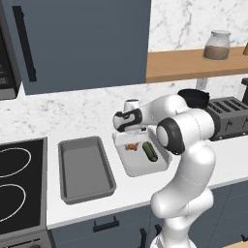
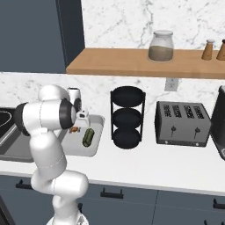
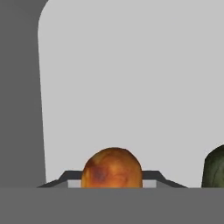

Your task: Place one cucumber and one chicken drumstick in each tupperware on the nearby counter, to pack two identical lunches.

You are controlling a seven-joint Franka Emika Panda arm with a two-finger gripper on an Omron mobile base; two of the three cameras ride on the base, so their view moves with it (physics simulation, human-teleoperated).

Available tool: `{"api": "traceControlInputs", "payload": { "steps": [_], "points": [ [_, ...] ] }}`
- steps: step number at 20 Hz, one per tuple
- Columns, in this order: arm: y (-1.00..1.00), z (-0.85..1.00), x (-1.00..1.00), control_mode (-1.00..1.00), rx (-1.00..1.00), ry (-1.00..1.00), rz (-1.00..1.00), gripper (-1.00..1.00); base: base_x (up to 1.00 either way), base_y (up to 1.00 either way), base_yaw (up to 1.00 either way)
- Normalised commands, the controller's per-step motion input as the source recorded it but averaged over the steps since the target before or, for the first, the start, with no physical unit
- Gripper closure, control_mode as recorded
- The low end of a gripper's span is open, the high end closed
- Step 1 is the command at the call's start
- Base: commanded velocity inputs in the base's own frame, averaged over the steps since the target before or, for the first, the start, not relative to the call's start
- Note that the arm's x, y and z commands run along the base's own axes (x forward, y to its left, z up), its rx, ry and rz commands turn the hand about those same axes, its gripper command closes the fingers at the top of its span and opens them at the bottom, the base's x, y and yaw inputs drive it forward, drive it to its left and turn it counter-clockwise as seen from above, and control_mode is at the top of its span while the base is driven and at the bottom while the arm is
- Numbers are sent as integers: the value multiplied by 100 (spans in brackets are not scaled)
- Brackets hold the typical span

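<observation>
As you read the left base view from left to right, each label marks one item.
Stove (image 1: 17, 186): you see its black top with white rings at the far left of the counter (image 1: 48, 213).
Left tupperware (image 1: 85, 168): a grey rectangular container just beside the stove, with nothing in it.
Right tupperware (image 1: 140, 167): a paler container near the first, partly under the arm; you find an orange-brown chicken drumstick (image 1: 131, 147) and the cucumber (image 1: 149, 151) lying inside, close together but apart.
Gripper (image 1: 131, 135): it points down into the right tupperware, directly above the drumstick.
Hand view: the drumstick's rounded end (image 3: 112, 168) sits between the two dark finger tips (image 3: 65, 177), with the cucumber's end (image 3: 214, 168) off to one side on the pale container floor.
Pincer state: you cannot tell whether the fingers press on the drumstick or stand just clear of it.
Toaster (image 1: 230, 116): at the right end of the counter.
Shelf (image 1: 193, 65): above it, carrying a glass jar (image 1: 217, 45).
Right base view: a black three-tier rack (image 2: 127, 118) stands between the right tupperware and the toaster.
</observation>
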Motion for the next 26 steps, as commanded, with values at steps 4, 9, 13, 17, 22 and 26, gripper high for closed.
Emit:
{"api": "traceControlInputs", "payload": {
  "steps": [4, 9, 13, 17, 22, 26],
  "points": [
    [0, 19, 0, -100, -3, 0, 0, -100, 0, 0, 0],
    [0, 34, -7, -100, -2, 0, 0, -100, 0, 0, 0],
    [-17, 49, -62, -100, 0, 0, 0, -100, 0, 0, 0],
    [-40, 30, -88, -100, 0, 0, 0, -100, 0, 0, 0],
    [-55, 1, -100, -100, 2, 0, 0, -100, 0, 0, 0],
    [-50, 5, -94, -100, 0, 0, 0, -100, 0, 0, 0]
  ]
}}
